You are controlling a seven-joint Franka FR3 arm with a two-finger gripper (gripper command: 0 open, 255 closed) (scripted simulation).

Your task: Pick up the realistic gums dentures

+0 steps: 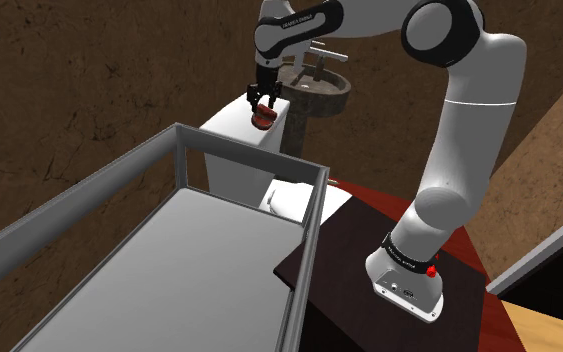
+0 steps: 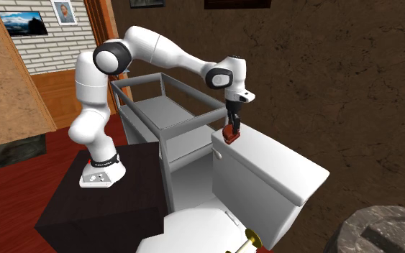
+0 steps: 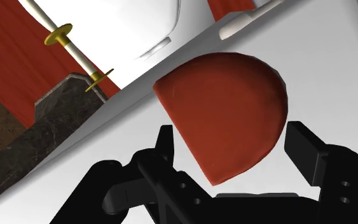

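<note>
Closest to us, the black hand (image 3: 231, 137) is released: its two fingers (image 3: 166, 143) stand apart on either side of the dentures (image 3: 225, 108), and we see a sliver of white between one finger and the red edge. From the wrist, the dentures appear as a smooth, dark red half-round piece lying on the flat white lid of a toilet tank (image 3: 123, 124). In the shoulder view the hand (image 1: 262, 105) points straight down over the red piece (image 1: 262, 119), near the edge of the tank (image 1: 234, 125). Beyond the lid we make out a white rod with gold collars (image 3: 75, 48) and a red floor (image 3: 6, 63). Further off, in the second exterior view, a grey framed rack (image 2: 186, 118) stands beside the tank (image 2: 265, 172), then the dark stand (image 2: 100, 208) carrying the arm, and behind it a brick wall (image 2: 42, 43).
</note>
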